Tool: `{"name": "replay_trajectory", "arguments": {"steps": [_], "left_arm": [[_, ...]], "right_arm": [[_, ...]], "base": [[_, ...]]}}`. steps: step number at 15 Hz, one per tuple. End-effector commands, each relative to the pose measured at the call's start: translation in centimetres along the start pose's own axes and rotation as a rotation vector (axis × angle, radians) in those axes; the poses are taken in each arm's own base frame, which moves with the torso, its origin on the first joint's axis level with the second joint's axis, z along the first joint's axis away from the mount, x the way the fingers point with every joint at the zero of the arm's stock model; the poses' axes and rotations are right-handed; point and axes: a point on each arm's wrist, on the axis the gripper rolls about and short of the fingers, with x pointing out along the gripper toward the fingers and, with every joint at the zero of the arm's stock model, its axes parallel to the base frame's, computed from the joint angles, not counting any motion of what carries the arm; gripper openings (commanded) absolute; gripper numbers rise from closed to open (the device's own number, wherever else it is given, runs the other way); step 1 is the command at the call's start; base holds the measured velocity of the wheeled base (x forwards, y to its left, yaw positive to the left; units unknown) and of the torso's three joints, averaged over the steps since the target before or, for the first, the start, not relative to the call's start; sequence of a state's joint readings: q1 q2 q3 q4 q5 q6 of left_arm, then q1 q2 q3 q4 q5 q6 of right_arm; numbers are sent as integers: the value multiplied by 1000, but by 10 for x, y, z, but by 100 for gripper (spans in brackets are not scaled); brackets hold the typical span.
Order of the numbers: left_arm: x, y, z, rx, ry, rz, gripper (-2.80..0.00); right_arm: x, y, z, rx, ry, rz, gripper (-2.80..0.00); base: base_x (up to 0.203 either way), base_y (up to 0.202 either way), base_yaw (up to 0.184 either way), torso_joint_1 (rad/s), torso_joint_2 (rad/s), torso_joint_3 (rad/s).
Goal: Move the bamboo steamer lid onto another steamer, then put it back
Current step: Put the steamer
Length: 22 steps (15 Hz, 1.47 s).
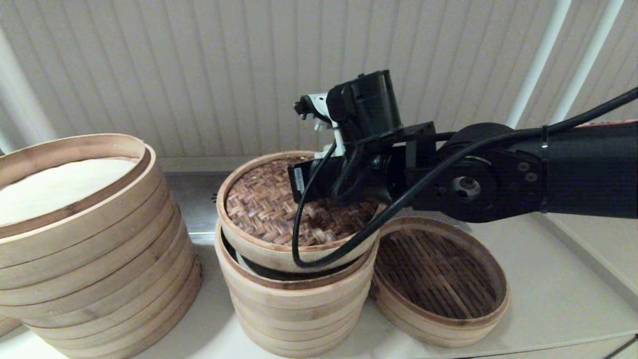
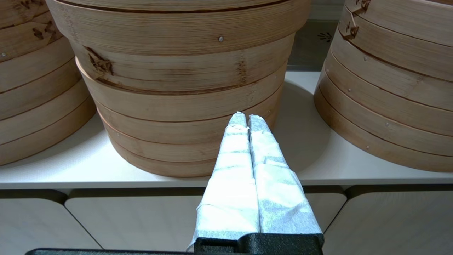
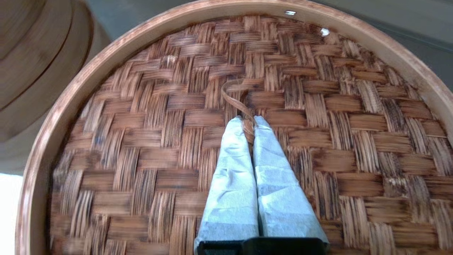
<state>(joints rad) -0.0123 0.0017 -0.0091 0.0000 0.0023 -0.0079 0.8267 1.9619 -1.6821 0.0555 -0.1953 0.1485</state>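
Because the right pincer (image 3: 247, 122) pinches its thin loop, the bamboo steamer lid (image 1: 279, 209) hangs tilted over another steamer (image 1: 294, 299) at the frame's middle, while the left pincer (image 2: 246, 118) waits pressed together by the desk (image 2: 106, 170).

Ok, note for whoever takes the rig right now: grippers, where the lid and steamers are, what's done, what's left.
Right gripper: shut on the small loop handle at the centre of the bamboo steamer lid.
Left gripper: shut, holding nothing, parked low in front of the counter edge.
Lid: tilted over the medium steamer stack, a dark gap under its front edge, not seated flat.
Low slatted basket: uncovered, right of the stack.
Wide stack with white cloth: left.
Whether this is the outbound or return leg cannot be told; lid must end back at its start.
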Motion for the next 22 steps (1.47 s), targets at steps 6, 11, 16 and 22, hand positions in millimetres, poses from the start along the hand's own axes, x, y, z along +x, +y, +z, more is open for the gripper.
{"name": "replay_trajectory", "arguments": {"steps": [6, 11, 16, 22], "left_arm": [[0, 0, 0, -1, 1, 1, -280], [0, 0, 0, 0, 0, 1, -280], [0, 0, 0, 0, 0, 1, -280], [0, 0, 0, 0, 1, 1, -280]], "right_arm": [[-8, 11, -1, -13, -1, 14, -280], [-7, 10, -10, -17, 31, 8, -280], [-9, 8, -16, -20, 52, 5, -280], [-24, 9, -5, -18, 10, 18, -280]], "base": [[0, 0, 0, 0, 0, 0], [0, 0, 0, 0, 0, 0], [0, 0, 0, 0, 0, 0], [0, 0, 0, 0, 0, 0]]}}
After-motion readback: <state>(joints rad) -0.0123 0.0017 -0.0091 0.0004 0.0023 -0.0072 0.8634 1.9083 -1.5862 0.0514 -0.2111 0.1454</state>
